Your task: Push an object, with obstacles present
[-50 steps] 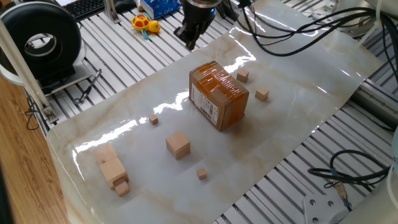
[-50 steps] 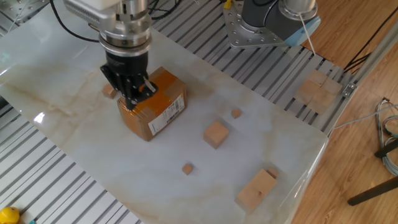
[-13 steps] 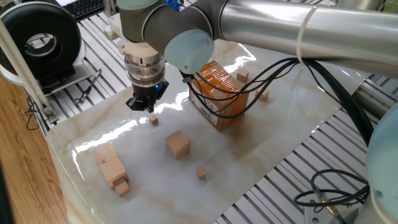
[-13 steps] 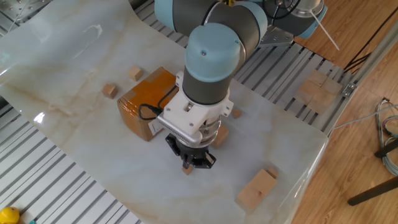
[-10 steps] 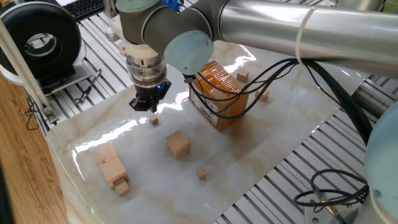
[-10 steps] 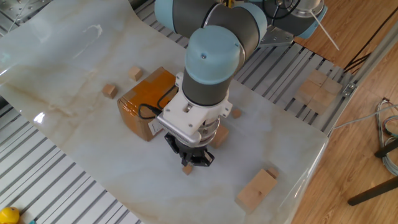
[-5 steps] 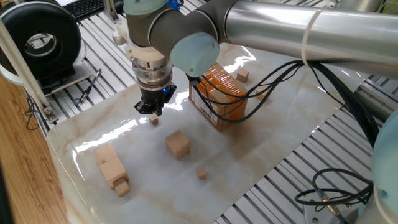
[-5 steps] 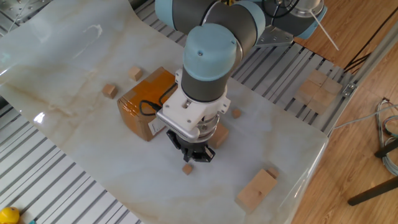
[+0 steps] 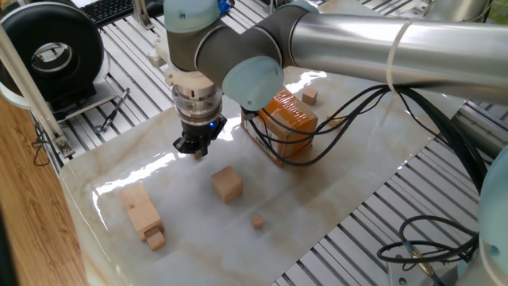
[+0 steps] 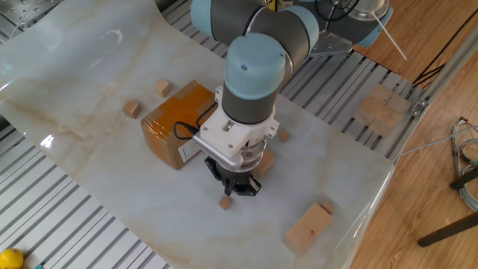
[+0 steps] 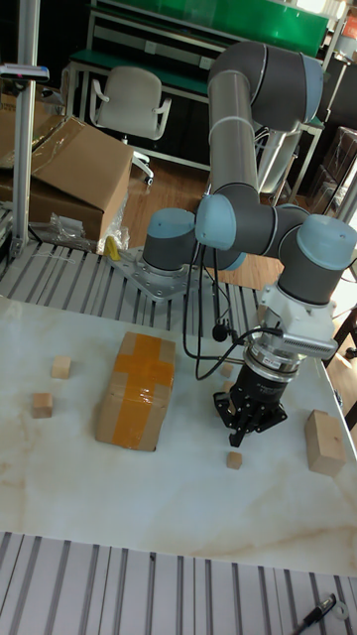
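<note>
The object, a tiny light-wood cube (image 10: 225,202) (image 11: 234,459), lies on the marble sheet between the cardboard box and the stacked blocks. My gripper (image 10: 237,191) (image 11: 239,438) (image 9: 194,148) points straight down, its fingers together and empty, tips low over the sheet right beside the cube. In the one fixed view the fingertips cover most of the cube. I cannot tell whether they touch it. The brown taped cardboard box (image 9: 290,124) (image 10: 175,123) (image 11: 136,390) stands behind the arm.
A mid-sized wood cube (image 9: 227,184) (image 10: 264,161) sits close to the gripper. Long stacked wood blocks (image 9: 143,214) (image 10: 308,227) (image 11: 324,442) lie near the sheet's edge. Small cubes (image 9: 258,222) (image 10: 132,109) (image 10: 162,88) (image 11: 61,367) are scattered about. Cables hang from the arm.
The arm came over from the far side of the box. In the last second the gripper moved a short way above the sheet near the tiny cube, which stays where it was.
</note>
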Robot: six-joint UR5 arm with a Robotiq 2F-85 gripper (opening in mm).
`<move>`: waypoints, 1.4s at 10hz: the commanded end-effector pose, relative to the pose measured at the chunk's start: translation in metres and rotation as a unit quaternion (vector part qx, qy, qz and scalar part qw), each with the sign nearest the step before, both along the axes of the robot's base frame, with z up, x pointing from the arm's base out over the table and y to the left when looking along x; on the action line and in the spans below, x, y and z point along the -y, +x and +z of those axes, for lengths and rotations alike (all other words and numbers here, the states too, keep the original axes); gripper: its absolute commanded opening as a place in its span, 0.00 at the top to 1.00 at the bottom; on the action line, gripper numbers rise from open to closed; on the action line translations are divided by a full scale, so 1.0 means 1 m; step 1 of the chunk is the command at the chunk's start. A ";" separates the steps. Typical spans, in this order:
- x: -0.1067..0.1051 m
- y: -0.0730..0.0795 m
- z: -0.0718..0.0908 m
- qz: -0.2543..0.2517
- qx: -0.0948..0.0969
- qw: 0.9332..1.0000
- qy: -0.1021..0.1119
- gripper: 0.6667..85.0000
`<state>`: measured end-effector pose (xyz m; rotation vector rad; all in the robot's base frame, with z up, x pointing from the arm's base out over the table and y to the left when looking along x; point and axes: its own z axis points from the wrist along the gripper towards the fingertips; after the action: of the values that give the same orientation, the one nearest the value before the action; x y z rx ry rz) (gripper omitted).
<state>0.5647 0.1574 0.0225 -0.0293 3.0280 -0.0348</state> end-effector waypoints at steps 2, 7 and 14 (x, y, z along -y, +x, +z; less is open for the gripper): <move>-0.013 -0.005 -0.003 -0.007 -0.006 1.000 0.025 0.99; -0.004 -0.010 -0.011 0.010 -0.004 1.000 0.016 0.99; -0.007 0.010 -0.013 0.015 0.012 1.000 0.015 0.99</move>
<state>0.5667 0.1638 0.0085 -0.0732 3.0132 0.0016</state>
